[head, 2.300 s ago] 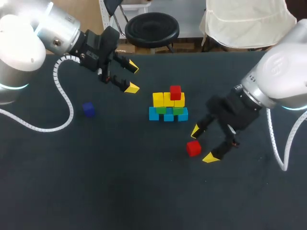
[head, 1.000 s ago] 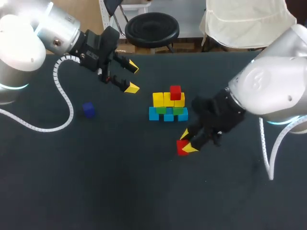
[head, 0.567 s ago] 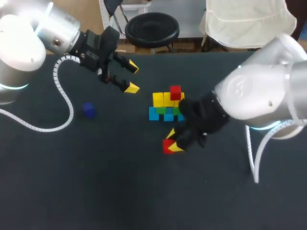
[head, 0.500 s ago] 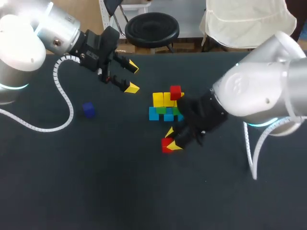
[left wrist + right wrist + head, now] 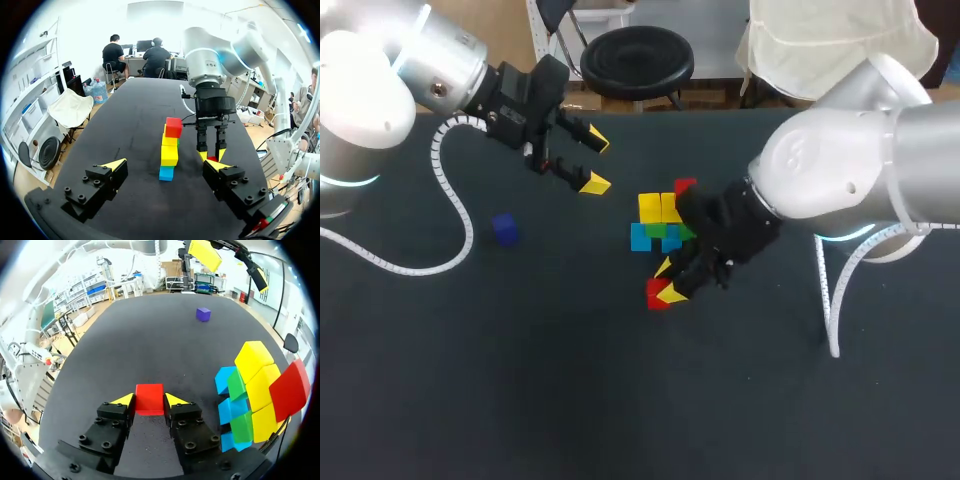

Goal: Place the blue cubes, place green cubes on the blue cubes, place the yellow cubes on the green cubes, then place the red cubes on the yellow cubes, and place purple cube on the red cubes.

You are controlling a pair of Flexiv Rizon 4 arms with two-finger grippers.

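Right claw (image 5: 150,401) is pinching the held red cube (image 5: 149,398) from two sides, carrying it low beside the stack (image 5: 658,225). It is likely going onto the yellow layer next to the top red cube (image 5: 685,187). The held cube is looking small, flat-faced and squarely gripped. Left claw (image 5: 595,162) is hanging spread and empty. Purple cube (image 5: 504,228) is sitting apart on the counter (image 5: 520,380).
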